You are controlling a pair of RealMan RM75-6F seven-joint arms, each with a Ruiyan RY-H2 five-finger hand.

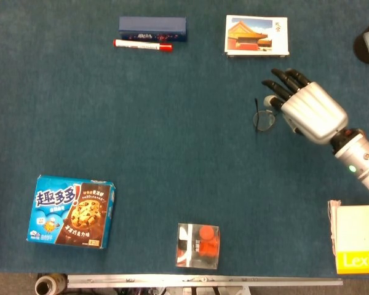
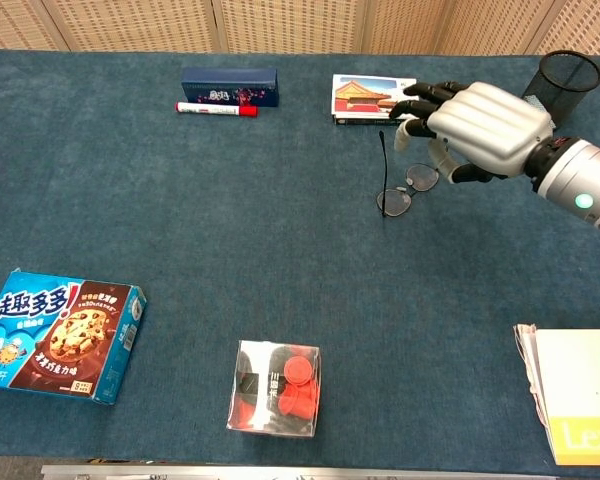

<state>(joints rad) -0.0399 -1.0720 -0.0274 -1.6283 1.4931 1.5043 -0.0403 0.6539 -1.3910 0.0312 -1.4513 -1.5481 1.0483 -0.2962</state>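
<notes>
Just below the postcard box [image 2: 376, 99] on the blue tabletop [image 1: 172, 141], the glasses [image 2: 403, 189] sit with one temple arm sticking up. The right hand [image 2: 485, 125] hovers above and to the right of the glasses, its fingers [image 2: 423, 95] spread and slightly curled, holding nothing and apart from the frame. The left hand is out of sight. The glasses look light, thin-wired and fragile, with slippery lenses; a gentle pinch on the frame's bridge or at a hinge would probably serve better than squeezing the lenses or the raised temple.
</notes>
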